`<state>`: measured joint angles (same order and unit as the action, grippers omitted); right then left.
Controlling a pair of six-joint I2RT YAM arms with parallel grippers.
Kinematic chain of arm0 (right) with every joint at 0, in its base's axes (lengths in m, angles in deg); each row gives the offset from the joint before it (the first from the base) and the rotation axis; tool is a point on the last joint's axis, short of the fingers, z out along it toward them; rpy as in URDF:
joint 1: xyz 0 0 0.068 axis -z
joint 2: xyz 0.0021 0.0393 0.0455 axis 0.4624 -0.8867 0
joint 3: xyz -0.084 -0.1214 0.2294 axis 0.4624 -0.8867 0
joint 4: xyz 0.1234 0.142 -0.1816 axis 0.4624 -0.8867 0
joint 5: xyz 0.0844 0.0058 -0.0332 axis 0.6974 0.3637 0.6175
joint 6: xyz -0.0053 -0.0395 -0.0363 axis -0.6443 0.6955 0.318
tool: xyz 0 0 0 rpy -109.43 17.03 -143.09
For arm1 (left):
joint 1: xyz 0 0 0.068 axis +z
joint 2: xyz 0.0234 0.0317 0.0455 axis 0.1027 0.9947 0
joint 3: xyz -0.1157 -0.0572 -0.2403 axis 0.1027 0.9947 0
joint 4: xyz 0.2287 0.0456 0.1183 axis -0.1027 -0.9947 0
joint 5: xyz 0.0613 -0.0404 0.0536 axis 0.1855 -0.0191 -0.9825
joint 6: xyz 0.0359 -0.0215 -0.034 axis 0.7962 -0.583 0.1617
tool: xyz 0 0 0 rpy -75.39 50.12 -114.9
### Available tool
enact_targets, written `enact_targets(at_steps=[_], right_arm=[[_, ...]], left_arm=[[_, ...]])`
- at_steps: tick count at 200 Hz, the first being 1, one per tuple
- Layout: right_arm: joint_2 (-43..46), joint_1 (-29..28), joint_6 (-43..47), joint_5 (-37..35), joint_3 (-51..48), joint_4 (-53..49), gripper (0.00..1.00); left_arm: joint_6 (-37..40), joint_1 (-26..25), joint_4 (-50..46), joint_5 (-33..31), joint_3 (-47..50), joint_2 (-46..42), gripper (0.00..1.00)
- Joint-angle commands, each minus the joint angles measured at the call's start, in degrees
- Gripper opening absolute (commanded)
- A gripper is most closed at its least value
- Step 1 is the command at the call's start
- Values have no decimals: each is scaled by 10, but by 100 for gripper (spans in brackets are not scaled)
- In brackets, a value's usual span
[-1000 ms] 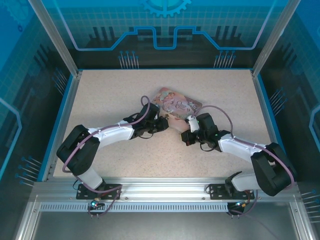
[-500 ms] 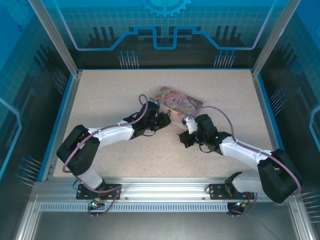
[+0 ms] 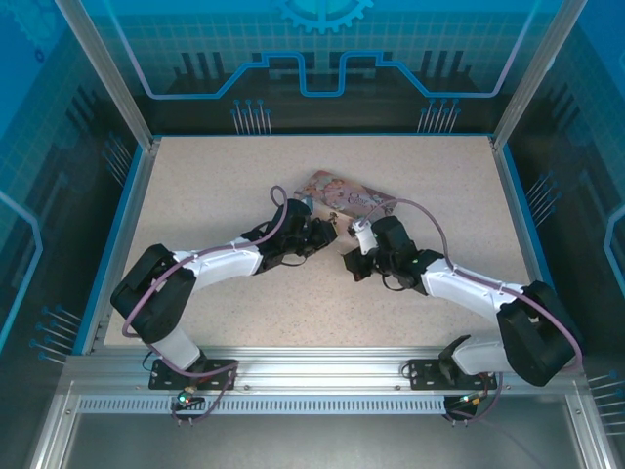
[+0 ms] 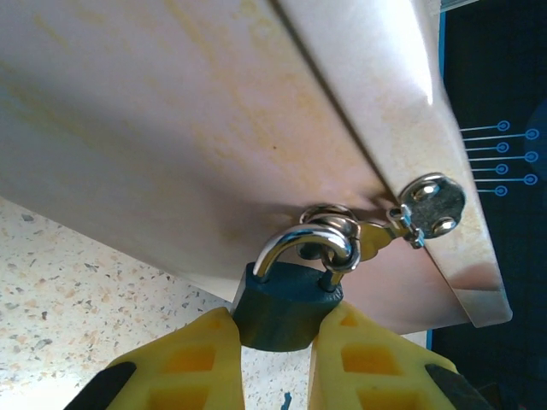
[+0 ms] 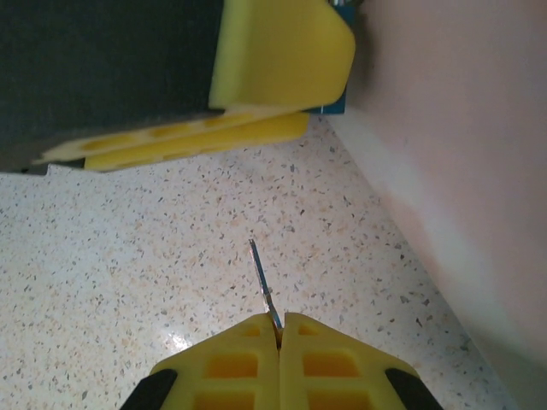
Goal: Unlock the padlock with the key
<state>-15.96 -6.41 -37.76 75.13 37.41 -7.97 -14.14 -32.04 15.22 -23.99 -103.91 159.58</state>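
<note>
Speckled table [image 3: 244,186] with the pink tin [image 3: 354,195] lying mid-table, and both arms meet at its near edge. The left gripper [image 4: 278,346] clamps the teal padlock [image 4: 286,303] body between its yellow fingers. The shackle is closed, looped through a ring at the tin's hasp [image 4: 432,201], right against the tin's side. The right gripper [image 5: 279,329] is pinched tight on the key [image 5: 263,286], blade poking forward, near the left fingers but apart from them. Step in hand: bringing the key to the lock. The keyhole isn't visible. The next move probably needs the blade lined up with the padlock's base slot, then insert and twist.
</note>
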Motion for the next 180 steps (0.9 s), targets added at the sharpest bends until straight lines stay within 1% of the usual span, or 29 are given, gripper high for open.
enact_targets(at_steps=[1,94,151,180], right_arm=[[-14,12,0,-4,16,17,0],[-28,22,-29,-16,4,78,0],[-43,18,-45,-24,-1,91,0],[-34,19,-58,-29,-19,120,0]], left_arm=[[-6,-7,37,16,8,-12,8],[-18,-14,55,13,12,-7,7],[-28,-22,67,8,8,4,6],[-30,-24,69,6,9,5,6]])
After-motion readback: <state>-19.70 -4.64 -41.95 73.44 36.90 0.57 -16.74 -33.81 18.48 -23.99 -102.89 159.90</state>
